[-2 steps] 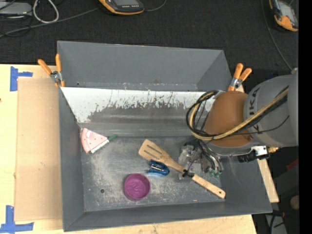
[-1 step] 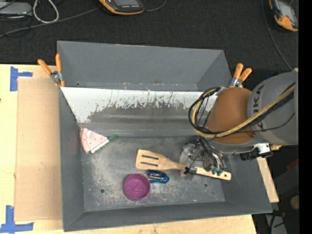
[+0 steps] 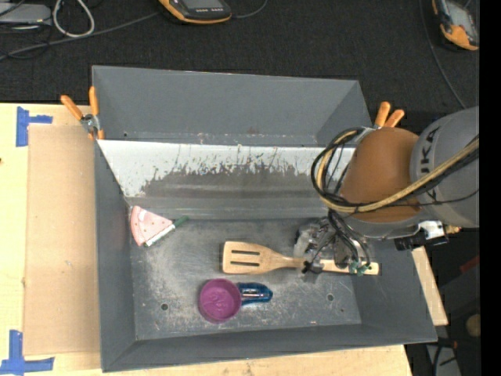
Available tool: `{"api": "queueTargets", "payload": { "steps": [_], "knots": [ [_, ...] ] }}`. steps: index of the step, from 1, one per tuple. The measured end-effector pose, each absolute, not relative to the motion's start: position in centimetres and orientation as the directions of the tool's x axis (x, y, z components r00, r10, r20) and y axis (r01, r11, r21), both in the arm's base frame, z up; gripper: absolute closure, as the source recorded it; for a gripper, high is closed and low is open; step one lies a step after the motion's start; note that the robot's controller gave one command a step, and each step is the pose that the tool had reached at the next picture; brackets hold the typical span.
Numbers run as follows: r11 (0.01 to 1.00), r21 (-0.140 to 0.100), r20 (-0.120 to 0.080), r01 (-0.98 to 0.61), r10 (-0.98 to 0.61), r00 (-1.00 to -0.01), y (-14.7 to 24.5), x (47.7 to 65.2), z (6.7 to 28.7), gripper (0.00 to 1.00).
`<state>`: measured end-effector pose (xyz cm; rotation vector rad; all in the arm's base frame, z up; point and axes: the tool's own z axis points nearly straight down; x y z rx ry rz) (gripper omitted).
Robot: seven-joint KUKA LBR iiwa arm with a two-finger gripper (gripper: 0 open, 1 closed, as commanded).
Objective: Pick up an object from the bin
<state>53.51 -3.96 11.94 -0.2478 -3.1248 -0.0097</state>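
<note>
bin [image 3: 235, 124]: grey metal with sloped walls. The floor is mostly bare, with three loose things well apart, so you have room. Watch the right wall, which is close to where you work.

arm [image 3: 383, 175]: it reaches in over the right rim, with the orange cover and looped cables above the right side of the floor. Keep the cables off the rim when you lift.

wooden spatula [image 3: 250, 258]: this is the likely pick. It lies flat on the floor, slotted blade toward the middle and handle running to the right wall, with its tip over that wall. It is long and blade-heavy, so a hold far out on the handle will probably let the blade droop or swing. If you can, grip nearer the neck, square across the handle.

end effector [image 3: 325, 253]: low over the spatula handle, right of the blade, touching or just above it. You cannot tell whether it is released or clenched, because the mechanism hides the contact. Don't count it as a hold until the handle clearly sits inside it. Lift straight up and pull out only once the blade clears the floor.

purple scoop [image 3: 219, 300]: round cup with a blue handle, near the front edge and just in front of the blade, not touching it. A tilting blade could clip it.

pink wedge [image 3: 150, 225]: like a watermelon slice, at the left side by the back slope, well away from the work. Ignore it.
</note>
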Motion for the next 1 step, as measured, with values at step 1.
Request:
{"api": "queueTargets", "payload": {
  "steps": [1],
  "knots": [
    [0.988, 0.006, 0.005, 0.157, 0.157, -0.988, -3.98, 53.57, 14.04, 1.0]
  ]
}}
